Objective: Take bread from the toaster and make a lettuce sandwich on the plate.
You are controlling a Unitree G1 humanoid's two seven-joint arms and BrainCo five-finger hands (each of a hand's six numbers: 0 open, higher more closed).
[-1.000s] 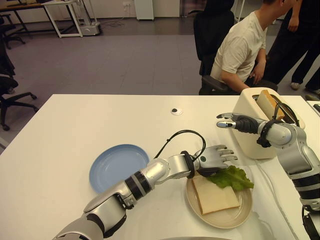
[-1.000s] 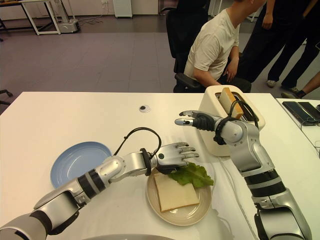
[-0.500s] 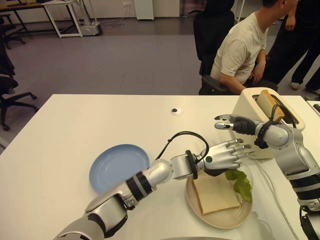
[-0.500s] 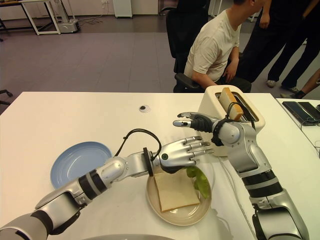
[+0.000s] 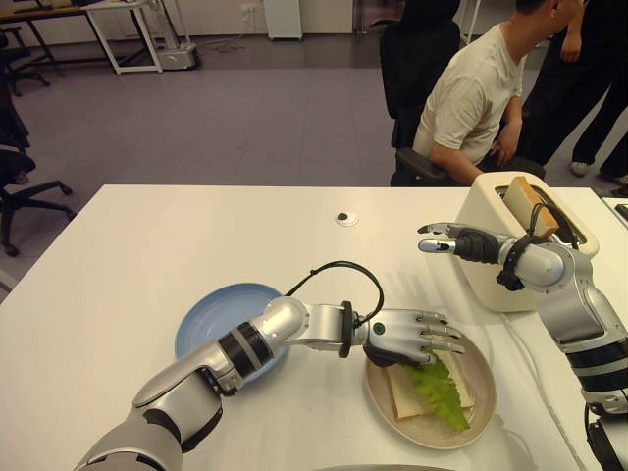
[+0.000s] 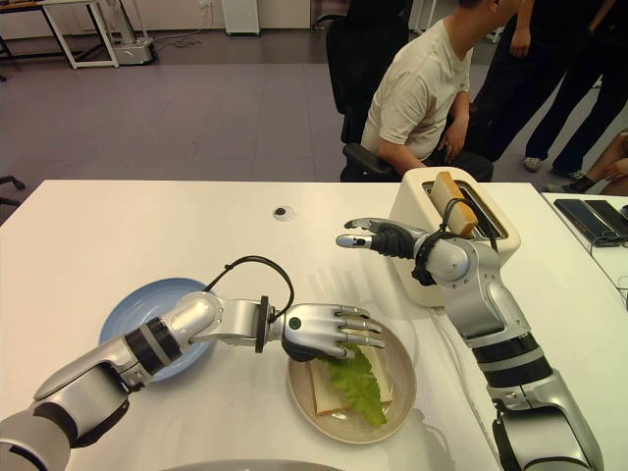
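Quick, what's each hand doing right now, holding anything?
Left hand: over the lettuce; grip cannot be told.
Right hand: open, holding nothing.

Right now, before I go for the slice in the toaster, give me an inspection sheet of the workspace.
Surface: white table, no spills seen.
Job's things: toaster at right rear, toaster slice standing up in its slot; beige plate holds the plate slice with lettuce lying on it.
Clutter: blue plate left of the beige one, under the left forearm; small round disc mid-rear; dark flat devices at the right edge.
Hands: left hand over the lettuce's rear end; right hand open, fingers stretched, in the air left of the toaster.
Cables: black cable loops above the left wrist; wrist loop at the right arm.
Surroundings: office chair far left; desk beyond.
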